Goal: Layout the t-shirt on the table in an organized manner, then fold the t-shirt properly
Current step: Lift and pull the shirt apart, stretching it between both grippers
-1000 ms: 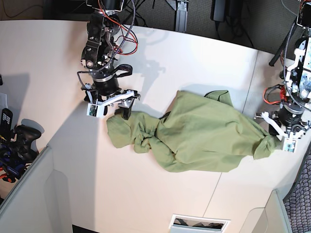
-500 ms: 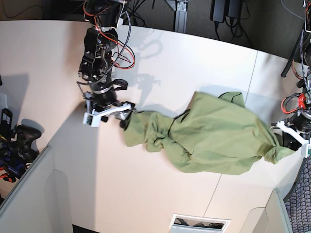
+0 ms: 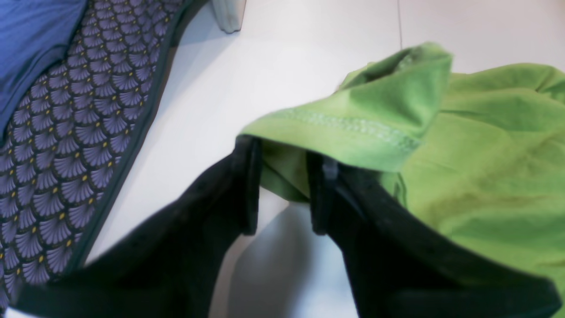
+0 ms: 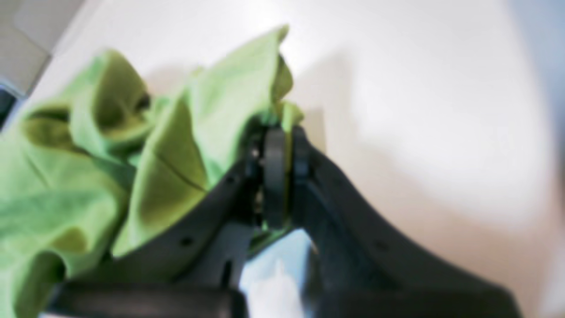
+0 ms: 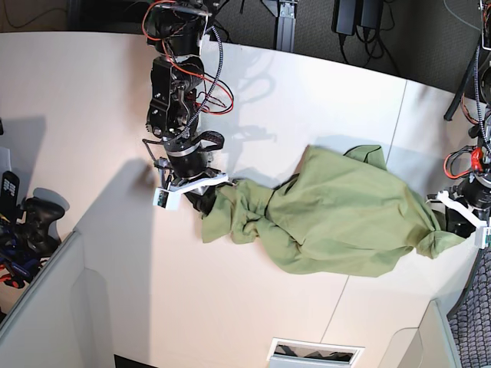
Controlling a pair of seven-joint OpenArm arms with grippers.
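A crumpled light olive-green short-sleeved cotton t-shirt lies stretched across the large smooth white tabletop, held slack between two robot arms in the base view. The garment sits toward that view's right half, bunched into folds at the end nearest the right gripper and drawn to a twisted point at the tabletop's curved far edge, where the left gripper meets it.

The right gripper's black jaws are clenched on a thin edge of the fabric, the cloth pinched flat between the two pads in the right wrist view, though that picture is blurred. The rest of the t-shirt billows to one side of the jaws there, with bare tabletop on the other.

The left gripper grasps a thicker wad of the t-shirt: its black fingers stand partly apart, with a stitched hem bulging over and between them. Beyond them in the left wrist view runs a thin dark seam line across the tabletop, and past the tabletop's edge lies a purple carpet with a fan-scale pattern.

A black game controller rests at the base view's left edge, well apart from the garment.
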